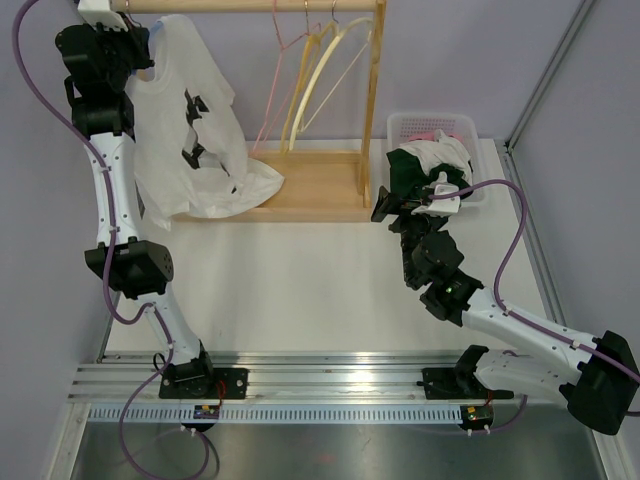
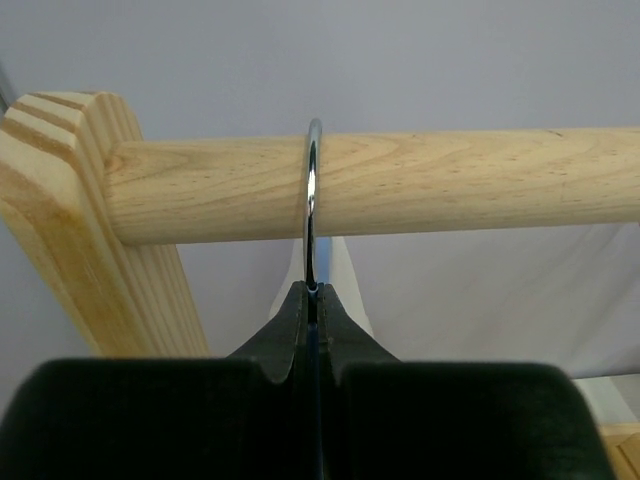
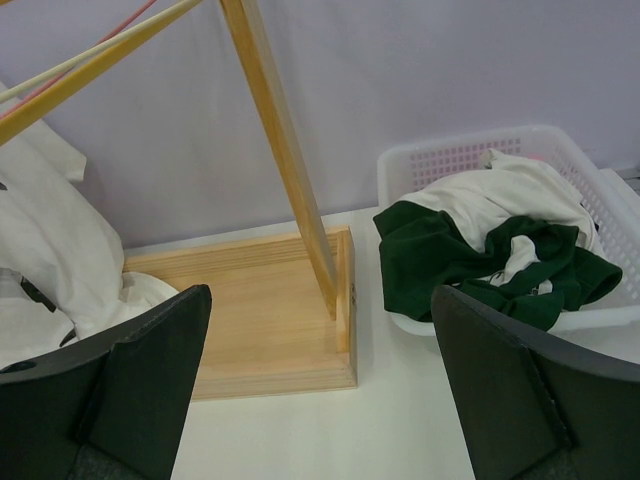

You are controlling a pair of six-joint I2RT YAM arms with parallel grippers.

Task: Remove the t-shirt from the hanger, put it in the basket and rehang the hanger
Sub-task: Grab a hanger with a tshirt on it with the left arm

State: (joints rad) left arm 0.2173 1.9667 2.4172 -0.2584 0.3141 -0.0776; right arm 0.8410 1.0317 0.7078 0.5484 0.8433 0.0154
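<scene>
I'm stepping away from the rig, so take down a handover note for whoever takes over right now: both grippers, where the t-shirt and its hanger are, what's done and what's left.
Left gripper: shut on the metal hanger hook, just under the wooden rail it hangs from.
Right gripper: open and empty, well above the table in front of the rack's right side, beside the white laundry basket.
White t-shirt: on its hanger at the rail's left end, hem draped onto the base.
Done: hook gripped.
Left: probably lift the hook off the rail, then pull the shirt free with the right gripper.
</scene>
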